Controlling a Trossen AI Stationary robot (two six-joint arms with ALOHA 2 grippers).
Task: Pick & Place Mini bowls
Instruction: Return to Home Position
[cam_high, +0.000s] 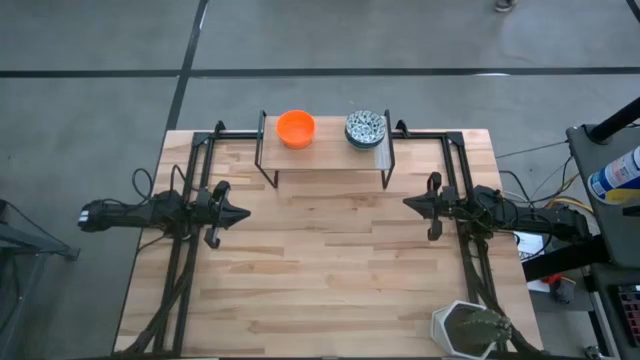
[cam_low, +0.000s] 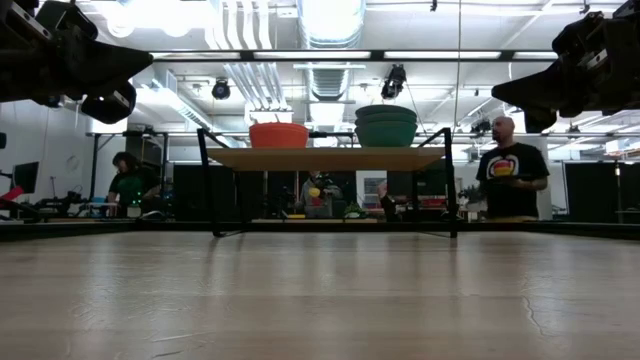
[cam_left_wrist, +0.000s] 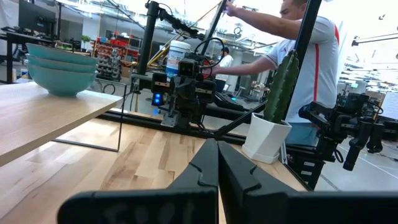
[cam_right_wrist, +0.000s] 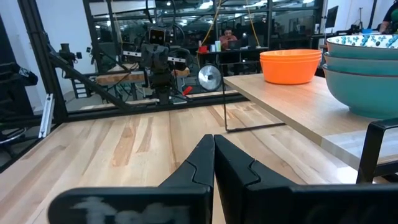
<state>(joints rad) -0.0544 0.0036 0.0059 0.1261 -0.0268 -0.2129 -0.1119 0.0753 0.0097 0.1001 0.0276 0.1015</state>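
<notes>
Two stacks of mini bowls rest by their bases on a small raised wooden shelf (cam_high: 322, 152) at the table's far side: an orange stack (cam_high: 295, 128) toward the left and a speckled blue-grey stack (cam_high: 365, 129) toward the right. The right wrist view shows both the orange stack (cam_right_wrist: 291, 65) and the speckled stack (cam_right_wrist: 364, 71); the left wrist view shows the teal undersides of the speckled stack (cam_left_wrist: 60, 68). My left gripper (cam_high: 243, 212) hovers shut over the table's left part, pointing right. My right gripper (cam_high: 408, 204) hovers shut over the right part, pointing left. Both are well short of the shelf.
The shelf stands on thin black wire legs (cam_low: 213, 185). A white hexagonal plant pot with a cactus (cam_high: 470, 328) sits at the table's near right corner. Black frame rails (cam_high: 190, 170) run along both table sides. People stand in the room beyond the table.
</notes>
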